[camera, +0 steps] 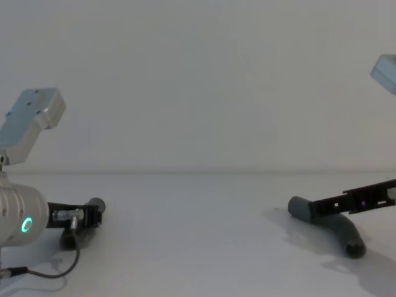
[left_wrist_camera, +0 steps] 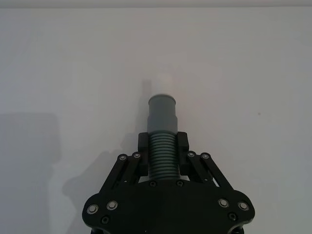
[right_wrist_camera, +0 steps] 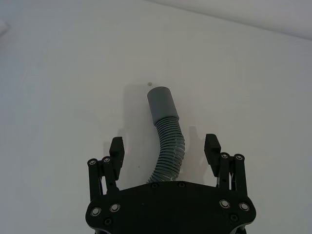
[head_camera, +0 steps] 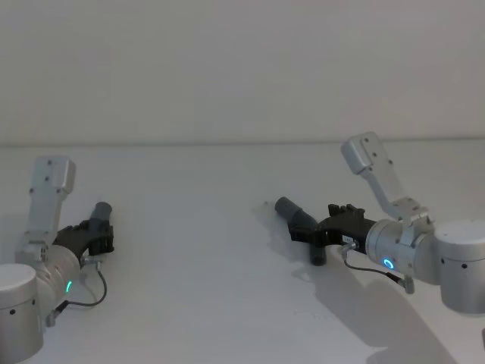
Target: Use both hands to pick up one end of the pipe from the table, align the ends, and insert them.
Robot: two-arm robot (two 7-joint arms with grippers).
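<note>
Left end effector is clamped on the ribbed body of the first hose piece. Right end effector has its fingers apart, straddling the second hose piece on the counter.

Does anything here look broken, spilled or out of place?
Nothing stands out. The black left gripper clamps one dark grey ribbed hose piece; the black right gripper stands open around the other piece, lying on the white table.

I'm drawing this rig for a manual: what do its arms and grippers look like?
The left gripper and right gripper are black, with slim linkage fingers studded with silver rivets. The arms are silver-grey cylinders, each with a glowing ring light, a thin dark cable and a boxy silver bracket.
</note>
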